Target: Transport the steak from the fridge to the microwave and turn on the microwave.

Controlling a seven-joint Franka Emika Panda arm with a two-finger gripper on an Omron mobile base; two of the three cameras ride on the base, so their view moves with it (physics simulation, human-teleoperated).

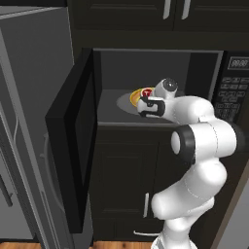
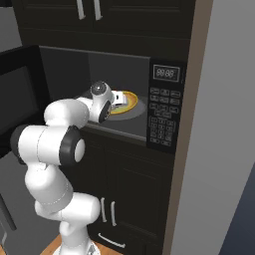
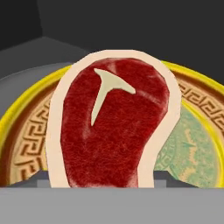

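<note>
Steak, one, just above one yellow plate in microwave; end effector gripping steak.

Microwave display, top of right-hand panel: digits "00:00" (blurred, reading uncertain). Keypad below: button markings too small to read. No other text.
</note>
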